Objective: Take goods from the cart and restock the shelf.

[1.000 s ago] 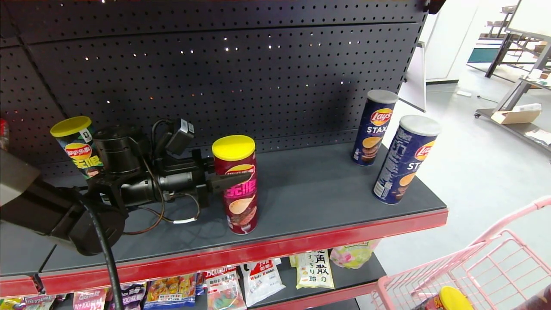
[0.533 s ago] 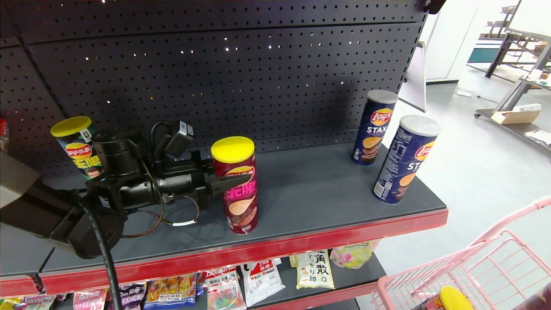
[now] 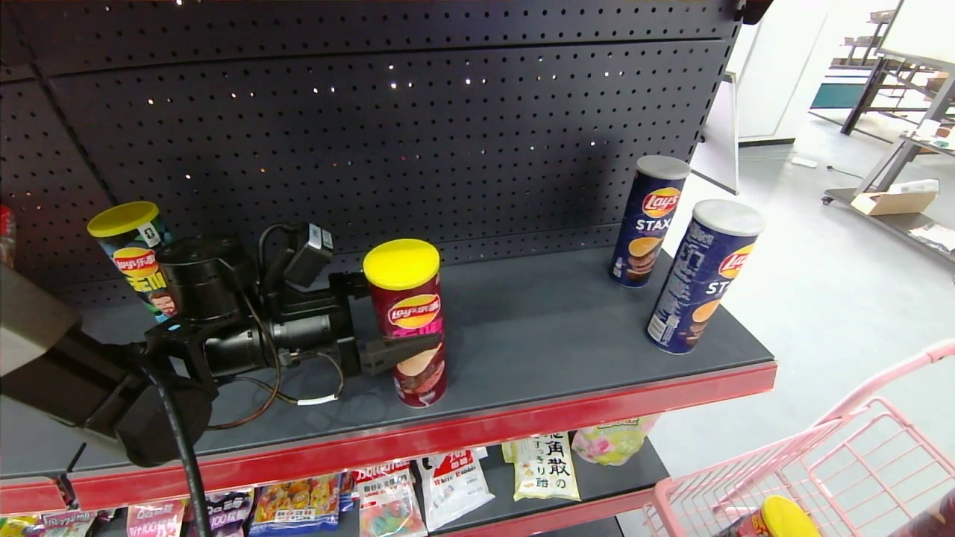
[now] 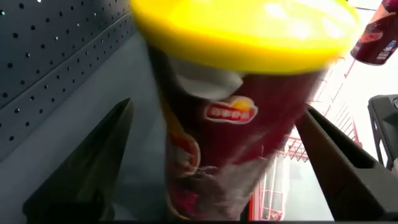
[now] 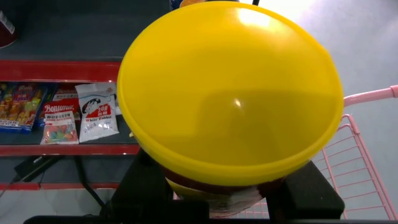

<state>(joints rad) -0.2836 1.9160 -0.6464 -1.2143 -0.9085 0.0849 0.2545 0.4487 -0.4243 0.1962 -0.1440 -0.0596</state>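
**Red chip can [image 3: 406, 321] upright on shelf [image 3: 567, 335], left end effector [image 4: 214, 118] released**

The can stands mid-shelf near the red front lip [image 3: 522, 418], long axis vertical and yellow lid up. The fingers flank it, apart from its sides. Open shelf runs right to two blue cans [image 3: 703, 276] at the end. The right end effector [image 5: 224, 199] clamps a second yellow-lidded can [image 5: 230, 93] at the pink cart [image 3: 858, 462].

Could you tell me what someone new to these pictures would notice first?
The red can with the yellow lid stands upright near the front of the dark shelf, the left gripper open around it. A blue can and a second blue can stand at the shelf's right end, and the right gripper holds another yellow-lidded can at the pink cart.
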